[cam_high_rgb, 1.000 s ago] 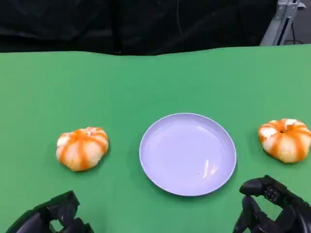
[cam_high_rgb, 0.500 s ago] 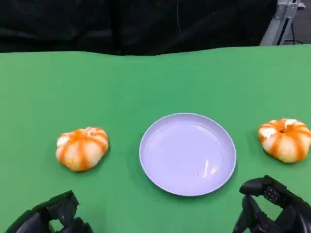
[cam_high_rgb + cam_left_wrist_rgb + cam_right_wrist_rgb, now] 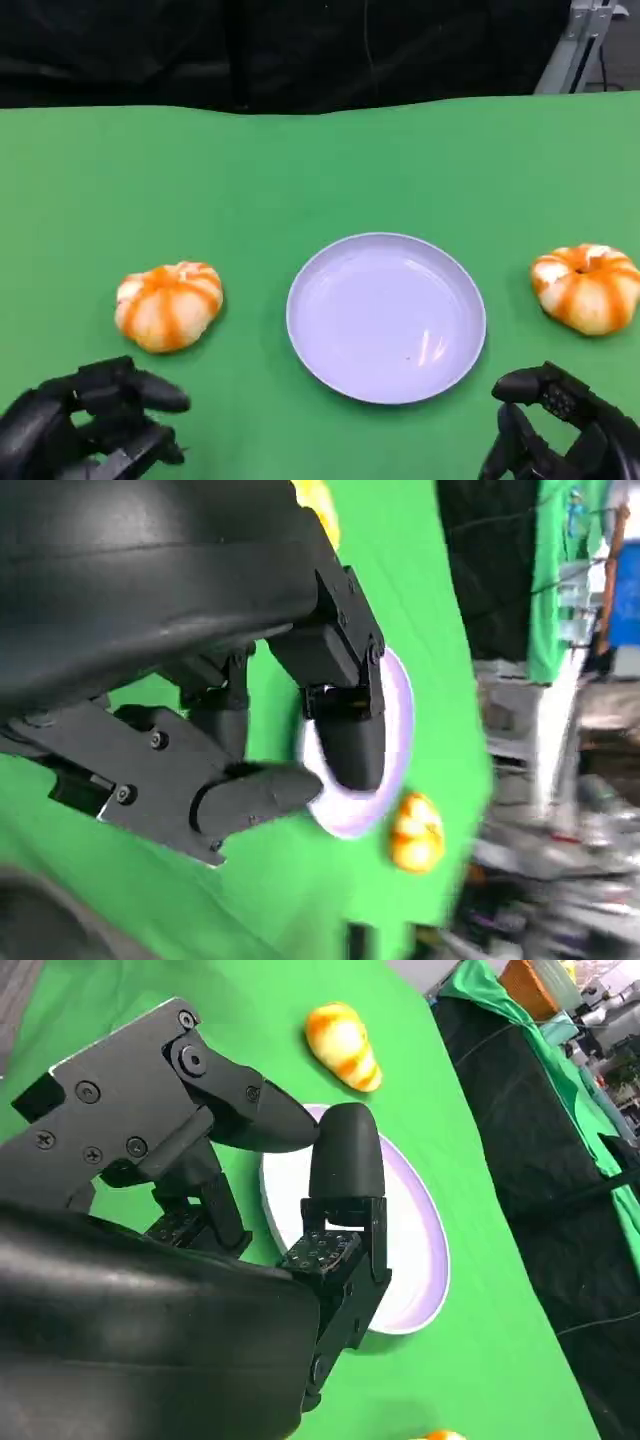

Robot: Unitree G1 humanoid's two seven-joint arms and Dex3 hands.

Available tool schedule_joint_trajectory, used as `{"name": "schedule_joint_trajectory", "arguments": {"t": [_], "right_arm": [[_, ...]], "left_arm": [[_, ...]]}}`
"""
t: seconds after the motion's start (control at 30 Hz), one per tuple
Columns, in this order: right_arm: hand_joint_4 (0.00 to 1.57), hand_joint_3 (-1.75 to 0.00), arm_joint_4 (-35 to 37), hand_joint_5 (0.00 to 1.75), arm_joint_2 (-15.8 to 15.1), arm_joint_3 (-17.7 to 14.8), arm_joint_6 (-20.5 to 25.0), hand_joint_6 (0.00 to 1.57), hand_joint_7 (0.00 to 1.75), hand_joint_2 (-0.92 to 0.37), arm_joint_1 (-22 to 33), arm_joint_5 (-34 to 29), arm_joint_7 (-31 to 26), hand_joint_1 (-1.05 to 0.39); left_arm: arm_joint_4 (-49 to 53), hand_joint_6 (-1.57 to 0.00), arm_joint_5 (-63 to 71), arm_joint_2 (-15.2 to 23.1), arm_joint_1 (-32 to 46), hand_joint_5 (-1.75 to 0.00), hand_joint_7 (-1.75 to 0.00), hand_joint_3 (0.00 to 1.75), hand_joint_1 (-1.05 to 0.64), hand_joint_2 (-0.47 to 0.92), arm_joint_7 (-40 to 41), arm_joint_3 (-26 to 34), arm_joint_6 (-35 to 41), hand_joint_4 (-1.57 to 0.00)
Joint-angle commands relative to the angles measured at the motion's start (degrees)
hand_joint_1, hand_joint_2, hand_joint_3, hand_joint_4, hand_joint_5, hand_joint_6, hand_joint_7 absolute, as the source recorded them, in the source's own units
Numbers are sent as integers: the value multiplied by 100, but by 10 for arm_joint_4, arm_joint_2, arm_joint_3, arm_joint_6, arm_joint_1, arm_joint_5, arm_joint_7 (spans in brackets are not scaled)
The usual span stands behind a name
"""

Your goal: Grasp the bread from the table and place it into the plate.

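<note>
green desk carries everything; lilac plate sits near-centre, nothing in it. two orange-striped bread buns: left bread just left of the plate, right bread at the right edge, both apart from the plate rim. left hand hovers at the near-left corner, fingers spread, holding nothing, just near of the left bread and not touching it. right hand at near-right, fingers nearly closed, also holding nothing, near of the right bread. step in hand looks like reach-to-grasp, likely left hand on left bread. to do it well: come down over the bun's top, fingers wide round both sides, close softly since it looks squashy, lift before crossing the rim, release over plate centre.
</note>
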Motion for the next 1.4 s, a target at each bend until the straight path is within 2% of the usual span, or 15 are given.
{"name": "schedule_joint_trajectory", "arguments": {"t": [0.03,0.13,0.23,0.37,0.47,0.67,0.87,1.13,1.4], "right_arm": [[94,-111,-6,157,-2,0,5,87,134,-51,-5,0,-7,-17],[94,-111,-1,158,-3,-2,2,86,134,-51,-7,2,-3,-17],[94,-111,6,158,-3,-3,-5,86,135,-52,-8,2,3,-17],[94,-111,7,158,-2,-3,-6,86,135,-51,-8,1,2,-17],[93,-112,11,158,0,-2,-7,86,135,-51,-12,-1,-1,-17],[93,-113,12,158,5,0,-13,87,134,-50,-12,1,1,-17],[92,-113,7,159,3,6,-23,85,134,-50,-4,-8,3,-17],[92,-113,5,159,4,6,-19,85,136,-51,-3,-1,0,-18],[94,-114,3,157,4,11,-22,85,135,-50,-3,-8,-4,-18]], "left_arm": [[36,-59,178,47,-45,-43,-9,32,-61,92,92,-1,-164,-39],[75,-58,294,54,-79,-34,-5,31,-70,92,189,-4,-235,-38],[102,-55,393,73,-114,-22,-1,30,-75,92,264,-14,-264,-37],[116,-53,424,84,-129,-17,0,29,-79,92,298,-26,-269,-35],[144,-51,490,106,-183,-13,0,25,-82,92,321,-64,-272,-31],[186,-45,530,129,-237,-7,0,15,-87,92,321,-112,-258,-25],[250,-41,558,142,-292,-3,0,10,-90,92,302,-164,-207,-18],[367,-38,585,137,-373,0,0,10,-98,92,308,-231,-159,-15],[452,-36,583,125,-428,0,0,11,-101,92,327,-274,-146,-14]]}}
